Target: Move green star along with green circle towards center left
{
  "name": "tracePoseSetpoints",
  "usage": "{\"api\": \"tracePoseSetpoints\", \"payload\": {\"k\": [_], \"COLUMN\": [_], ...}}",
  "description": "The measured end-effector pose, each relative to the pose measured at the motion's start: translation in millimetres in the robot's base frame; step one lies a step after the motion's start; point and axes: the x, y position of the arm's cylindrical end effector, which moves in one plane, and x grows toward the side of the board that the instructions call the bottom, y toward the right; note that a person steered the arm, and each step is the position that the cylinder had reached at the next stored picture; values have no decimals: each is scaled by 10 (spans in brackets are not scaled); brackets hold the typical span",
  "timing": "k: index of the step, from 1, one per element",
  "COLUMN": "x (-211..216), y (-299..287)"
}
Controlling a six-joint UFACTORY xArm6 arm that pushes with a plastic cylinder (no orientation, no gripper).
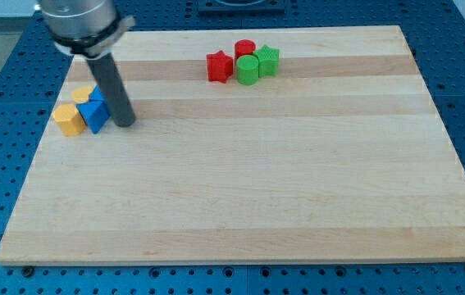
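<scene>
The green star (268,60) and the green circle (248,70) sit touching each other near the view's top centre. A red star (219,65) lies just left of the green circle and a red circle (244,48) just above it. My tip (125,123) rests on the board at the view's left, far left of the green blocks, right beside a blue block (95,112).
At the left edge, a yellow hexagon (69,120) touches the blue block and another yellow block (84,93) sits just above it, partly hidden by the blue block. The wooden board (248,205) lies on a blue perforated table.
</scene>
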Motion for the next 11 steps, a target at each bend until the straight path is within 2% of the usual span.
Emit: {"api": "tracePoseSetpoints", "payload": {"k": [2, 3, 4, 5, 6, 7, 10, 11], "x": [-14, -216, -715, -1165, -1462, -1544, -1149, -876], "y": [1325, 2116, 2673, 2906, 2873, 2665, 2083, 2000]}}
